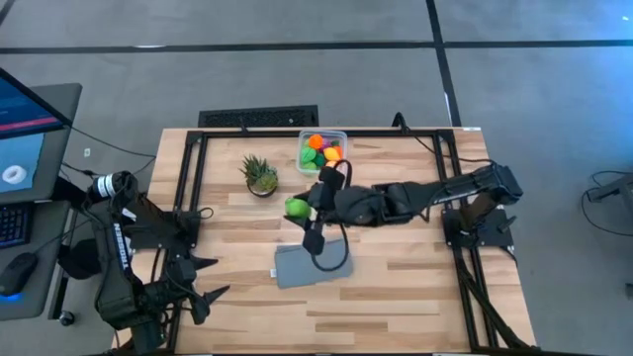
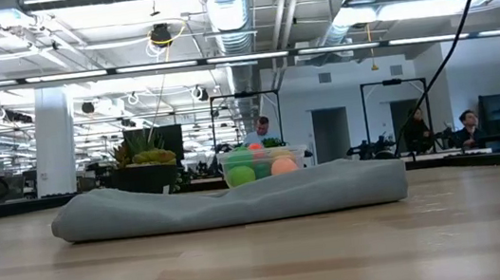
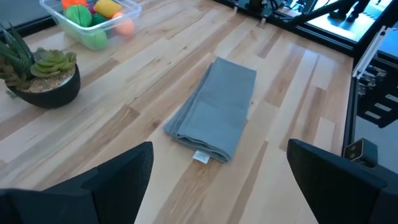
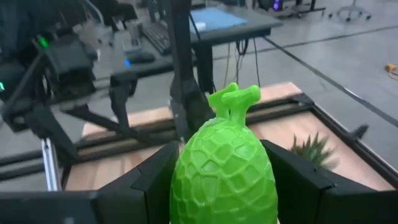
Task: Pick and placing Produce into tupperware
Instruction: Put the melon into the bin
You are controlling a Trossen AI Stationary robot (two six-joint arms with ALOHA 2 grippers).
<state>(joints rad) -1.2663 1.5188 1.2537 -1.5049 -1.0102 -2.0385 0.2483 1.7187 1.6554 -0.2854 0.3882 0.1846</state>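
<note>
Two arms, only one busy: left gripper [image 1: 203, 282] parked wide open at table edge, out of the way. Mid-table, right gripper [image 4: 219, 180] clamped on bumpy green toy fruit [image 4: 224, 169], held aloft, probably for carrying. Clear plastic tub [image 1: 322, 150] at far edge, already part-filled.

A scaly green fruit [image 4: 224, 165] is sitting upright, stem at twelve o'clock; the clear tupperware [image 1: 322, 149] is holding mixed produce [image 1: 320, 150].

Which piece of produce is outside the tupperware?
The green scaly fruit, clamped in the right gripper above the table; all the other pieces lie inside the tupperware.
</note>
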